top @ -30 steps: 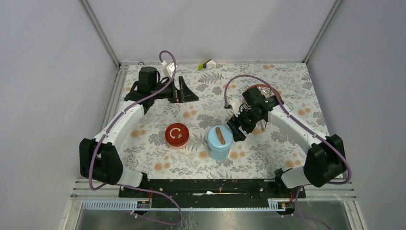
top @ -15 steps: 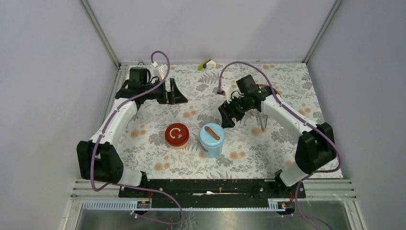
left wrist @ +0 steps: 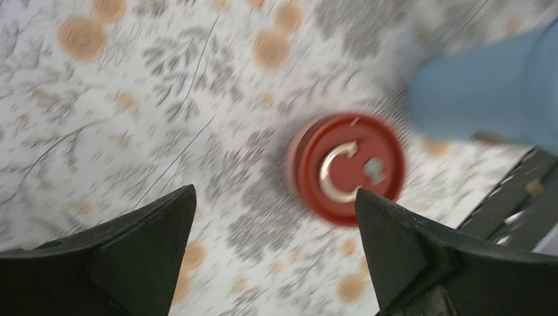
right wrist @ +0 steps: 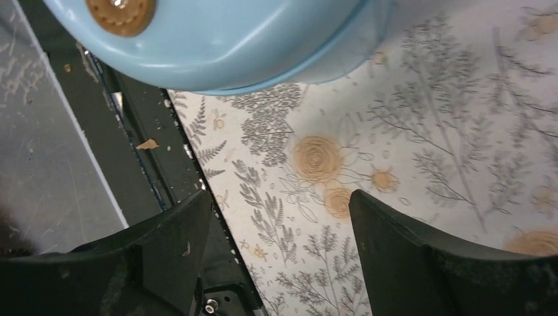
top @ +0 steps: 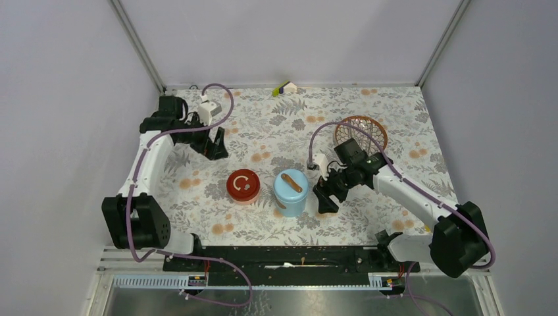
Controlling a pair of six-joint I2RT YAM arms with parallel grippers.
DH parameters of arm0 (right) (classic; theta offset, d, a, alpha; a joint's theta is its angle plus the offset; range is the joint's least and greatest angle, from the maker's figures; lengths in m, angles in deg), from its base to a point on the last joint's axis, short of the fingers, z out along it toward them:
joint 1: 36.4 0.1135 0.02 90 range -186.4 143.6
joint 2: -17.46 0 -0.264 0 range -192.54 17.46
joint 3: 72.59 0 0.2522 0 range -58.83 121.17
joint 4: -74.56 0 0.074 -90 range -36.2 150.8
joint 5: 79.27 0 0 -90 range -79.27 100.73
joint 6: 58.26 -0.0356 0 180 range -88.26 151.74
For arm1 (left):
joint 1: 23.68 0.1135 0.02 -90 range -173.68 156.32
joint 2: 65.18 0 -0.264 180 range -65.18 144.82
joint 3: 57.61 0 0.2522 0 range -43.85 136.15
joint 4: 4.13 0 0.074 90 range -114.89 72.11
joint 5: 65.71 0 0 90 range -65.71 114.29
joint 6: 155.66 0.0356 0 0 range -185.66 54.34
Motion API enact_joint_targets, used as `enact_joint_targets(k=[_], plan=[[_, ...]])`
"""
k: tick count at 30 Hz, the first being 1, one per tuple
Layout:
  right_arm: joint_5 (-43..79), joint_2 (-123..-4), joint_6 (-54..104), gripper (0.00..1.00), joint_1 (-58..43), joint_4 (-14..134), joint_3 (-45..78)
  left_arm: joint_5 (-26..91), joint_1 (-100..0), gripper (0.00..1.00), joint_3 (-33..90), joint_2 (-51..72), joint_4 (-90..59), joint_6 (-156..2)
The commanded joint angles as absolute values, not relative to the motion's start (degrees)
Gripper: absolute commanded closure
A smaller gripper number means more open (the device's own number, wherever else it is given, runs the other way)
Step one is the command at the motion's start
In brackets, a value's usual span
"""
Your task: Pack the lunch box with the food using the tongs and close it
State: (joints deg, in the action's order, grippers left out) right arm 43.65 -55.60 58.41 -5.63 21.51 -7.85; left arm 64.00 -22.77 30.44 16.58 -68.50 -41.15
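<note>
Hanging over the far left corner of the worktop (top: 283, 125), the left gripper (top: 216, 145) has its fingers spread wide with nothing between them. Right of it, toward the near edge at the middle, sits the small salmon-red tub, closed, with a pale curved mark and a smaller spot on its lid, too blurred to name. It looks rigid and light, so I would take it by the rim. Just beside it on the right stands the light-blue shell (top: 290, 194), upright, its brown strap handle (top: 295, 182) lying across the top. To my eye it is smooth, hard and wide, likely to skid on the cloth if nudged. The strap, or a firm pinch across the wall, seems the safer hold. The right gripper (top: 326, 199) hovers low just beside the shell on its right, jaws apart and empty, the shell outside them. Toward the far right corner rests the patterned dish (top: 359, 119), partly covered by the right arm. I cannot make out the tongs.
</note>
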Motion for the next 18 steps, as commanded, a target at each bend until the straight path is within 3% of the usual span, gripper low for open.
enact_joint_targets(k=[1,12,18], plan=[[46.69,-55.17,55.82,0.17,-2.08,26.14,-9.85,55.33,-19.86,0.01,26.26,14.88,-77.58,-15.69],[50.74,-57.62,43.4,0.1,-0.13,40.24,-14.92,58.38,-19.38,0.01,8.59,11.95,-68.85,3.94],[46.43,-62.04,37.63,0.11,0.22,46.68,-14.02,59.27,-23.29,0.01,4.43,14.98,-60.48,1.46]])
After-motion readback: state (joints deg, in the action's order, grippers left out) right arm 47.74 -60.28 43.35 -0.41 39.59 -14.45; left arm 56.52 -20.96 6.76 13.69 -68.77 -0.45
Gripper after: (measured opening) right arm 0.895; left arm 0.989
